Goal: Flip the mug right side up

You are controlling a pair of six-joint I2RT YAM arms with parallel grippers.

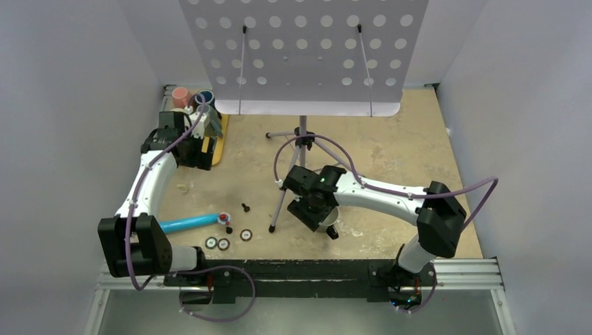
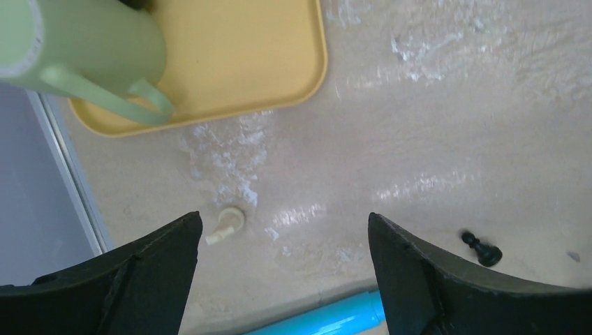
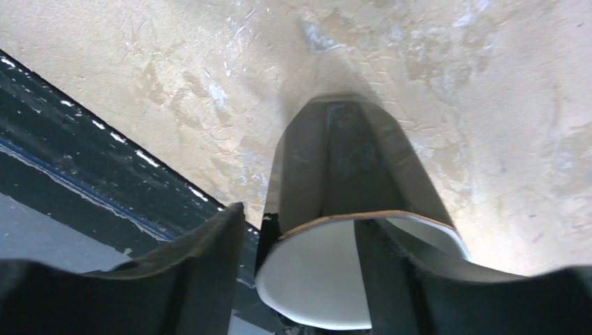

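The mug point(image 3: 335, 160) is black outside and white inside. It sits under my right gripper point(image 3: 300, 216) on the table near the front edge, with its open rim towards the wrist camera. In the top view the mug point(image 1: 331, 222) shows a white inside and a dark handle. The right gripper point(image 1: 322, 216) is open. Its right finger point(image 3: 398, 272) is inside the mug and its left finger point(image 3: 209, 265) is outside. The mug's wall stands between them, with a small gap at the left finger. My left gripper point(image 2: 283, 230) is open and empty at the far left.
A yellow tray point(image 2: 244, 63) holds a green mug point(image 2: 84, 49). A blue tube point(image 1: 188, 223), a black pawn point(image 1: 245, 207) and small discs point(image 1: 223, 244) lie front left. A tripod point(image 1: 301, 139) with a perforated white panel stands mid-table. The black front rail point(image 3: 84, 160) is close to the mug.
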